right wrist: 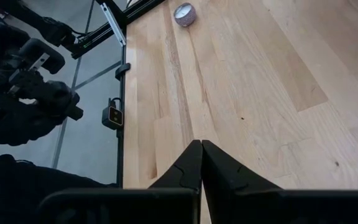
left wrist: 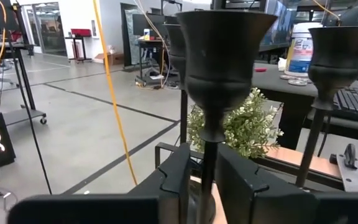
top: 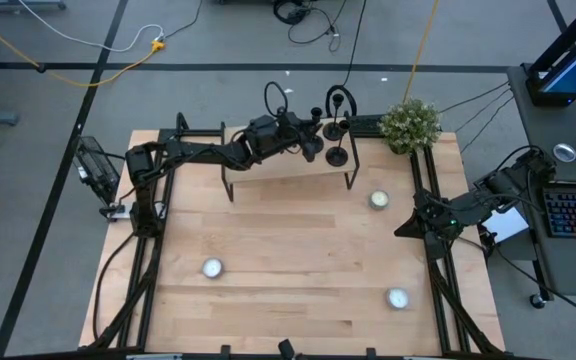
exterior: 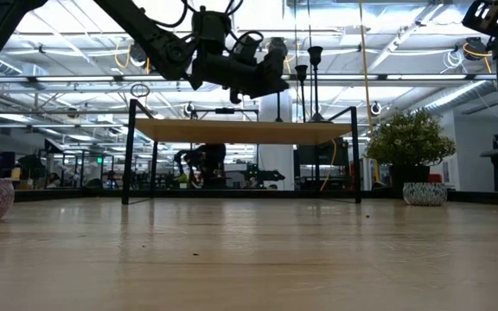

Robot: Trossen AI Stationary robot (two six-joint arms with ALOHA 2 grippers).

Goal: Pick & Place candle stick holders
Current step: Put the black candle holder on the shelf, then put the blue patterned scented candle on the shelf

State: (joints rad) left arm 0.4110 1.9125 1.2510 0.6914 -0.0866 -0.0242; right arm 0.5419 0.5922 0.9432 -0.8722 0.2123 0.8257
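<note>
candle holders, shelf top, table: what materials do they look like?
Candle holders: matte black, probably cast or turned metal; dull sheen, thin rigid stem, though painted wood is possible. Shelf top: pale wood board, likely plywood or laminate, on thin black metal legs. Table: light wood planks with visible grain and seams, satin finish, framed by black metal rails.

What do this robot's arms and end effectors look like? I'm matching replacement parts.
Both arms are dark, jointed and matte black, with black cable loops running along the links. The left end effector has two flat, angular black fingers with stepped inner edges. The right end effector shows the same black fingers, tapering to pointed tips. No markings are visible.
</note>
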